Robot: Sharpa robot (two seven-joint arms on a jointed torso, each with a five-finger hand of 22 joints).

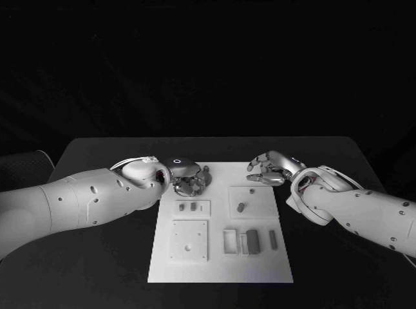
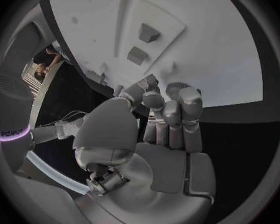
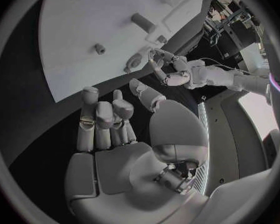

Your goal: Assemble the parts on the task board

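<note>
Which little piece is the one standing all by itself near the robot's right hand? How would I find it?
Look at the white task board in the middle of the black table, then at its raised square plate on the side toward the right hand. One small dark peg stands upright on that plate. The other dark parts lie flat, nearer the robot.

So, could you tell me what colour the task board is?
White; the task board shows best in the head view, against the black table.

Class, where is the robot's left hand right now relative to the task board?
In the head view, the left hand hovers over the far left corner of the task board, just beyond two small grey parts, opposite the right hand at the far right corner.
</note>
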